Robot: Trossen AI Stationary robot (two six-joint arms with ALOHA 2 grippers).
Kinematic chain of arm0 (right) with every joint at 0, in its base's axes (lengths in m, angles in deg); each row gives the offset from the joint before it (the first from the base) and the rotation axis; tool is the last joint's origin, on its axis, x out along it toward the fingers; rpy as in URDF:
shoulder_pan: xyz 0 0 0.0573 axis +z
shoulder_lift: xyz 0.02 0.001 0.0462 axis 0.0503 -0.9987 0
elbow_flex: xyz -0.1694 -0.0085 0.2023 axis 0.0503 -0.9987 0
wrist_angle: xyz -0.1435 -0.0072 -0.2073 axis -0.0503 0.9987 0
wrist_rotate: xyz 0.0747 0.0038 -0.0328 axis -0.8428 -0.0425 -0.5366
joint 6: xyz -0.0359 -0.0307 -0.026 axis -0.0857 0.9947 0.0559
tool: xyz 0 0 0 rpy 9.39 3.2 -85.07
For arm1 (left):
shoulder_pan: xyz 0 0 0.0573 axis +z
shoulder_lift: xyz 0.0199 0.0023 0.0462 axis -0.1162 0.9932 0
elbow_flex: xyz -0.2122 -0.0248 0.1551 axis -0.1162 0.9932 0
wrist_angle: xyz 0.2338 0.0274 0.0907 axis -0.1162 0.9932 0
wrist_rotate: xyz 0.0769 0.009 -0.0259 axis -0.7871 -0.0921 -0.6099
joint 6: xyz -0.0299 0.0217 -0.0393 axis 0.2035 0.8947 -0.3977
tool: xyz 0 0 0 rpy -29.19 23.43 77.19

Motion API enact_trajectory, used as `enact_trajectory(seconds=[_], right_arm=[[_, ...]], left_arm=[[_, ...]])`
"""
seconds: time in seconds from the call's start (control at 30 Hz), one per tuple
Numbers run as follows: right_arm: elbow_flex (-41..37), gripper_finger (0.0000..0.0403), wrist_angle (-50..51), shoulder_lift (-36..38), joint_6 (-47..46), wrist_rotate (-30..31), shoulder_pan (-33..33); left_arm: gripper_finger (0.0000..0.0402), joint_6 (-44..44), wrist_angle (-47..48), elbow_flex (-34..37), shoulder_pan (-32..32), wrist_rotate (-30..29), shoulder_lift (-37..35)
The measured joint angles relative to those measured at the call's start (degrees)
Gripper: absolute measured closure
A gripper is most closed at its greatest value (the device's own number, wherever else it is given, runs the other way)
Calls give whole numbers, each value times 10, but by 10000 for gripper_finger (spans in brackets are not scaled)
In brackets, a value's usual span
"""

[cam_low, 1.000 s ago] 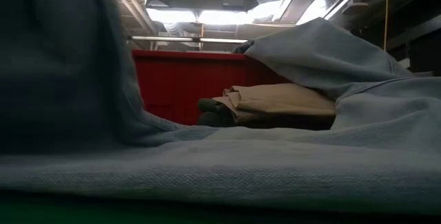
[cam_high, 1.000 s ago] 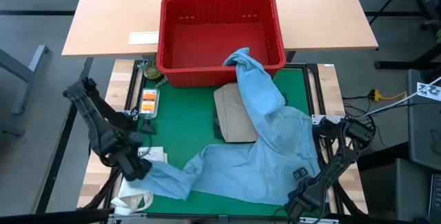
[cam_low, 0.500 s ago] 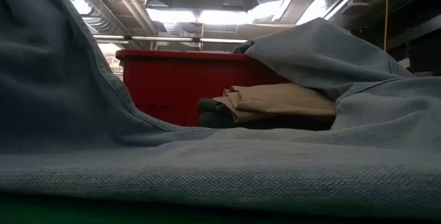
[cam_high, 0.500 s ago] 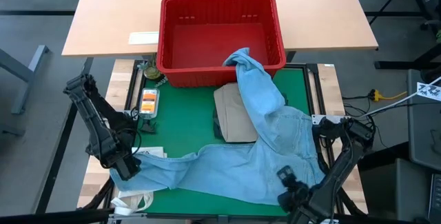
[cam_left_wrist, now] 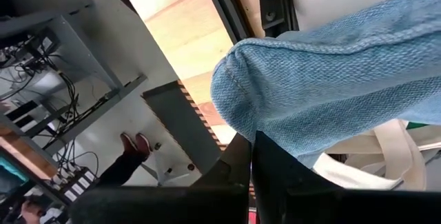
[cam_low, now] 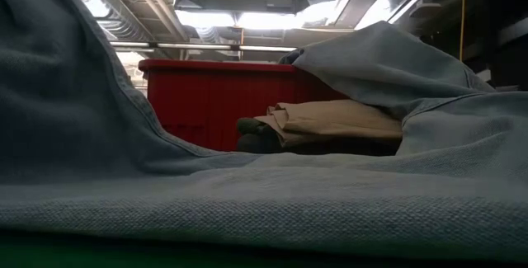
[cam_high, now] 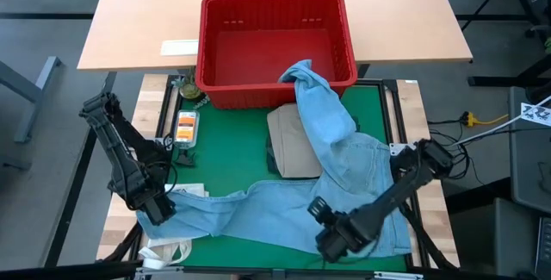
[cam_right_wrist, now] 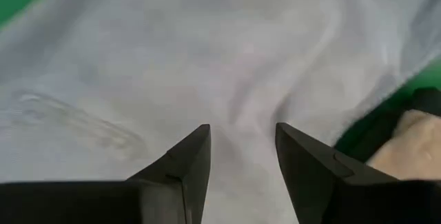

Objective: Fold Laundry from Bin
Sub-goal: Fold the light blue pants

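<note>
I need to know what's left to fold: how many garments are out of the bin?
3 visible: light blue jeans spread across the green mat, one leg still over the red bin rim; a folded khaki garment and a dark one underneath. More may be hidden.

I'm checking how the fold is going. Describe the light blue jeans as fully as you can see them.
The light blue jeans are soft, woven denim, sprawled unfolded across the green mat. One leg climbs over the red bin rim, crossing the folded khaki garment. The other leg stretches toward the left claw, shut on its end. The right claw hovers open above the waist area.
</note>
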Motion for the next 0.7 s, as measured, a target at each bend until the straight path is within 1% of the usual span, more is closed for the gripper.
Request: enact_trajectory(seconds=[0.13,0.33,0.4,0.53,0.6,0.7], right_arm=[[0,237,-18,0,1,0,-36],[0,237,-74,-12,1,0,-66],[0,237,-90,-30,6,-1,-70],[0,237,-93,-72,31,-6,-71],[0,237,-87,-94,31,-10,-71],[2,237,-69,-122,31,-34,-71]], left_arm=[[402,0,0,0,0,13,0],[402,1,0,0,-1,64,0],[402,1,0,0,-4,70,0],[402,-4,0,0,-10,85,0],[402,-12,0,0,-14,102,0],[402,-24,0,0,-21,134,0]])
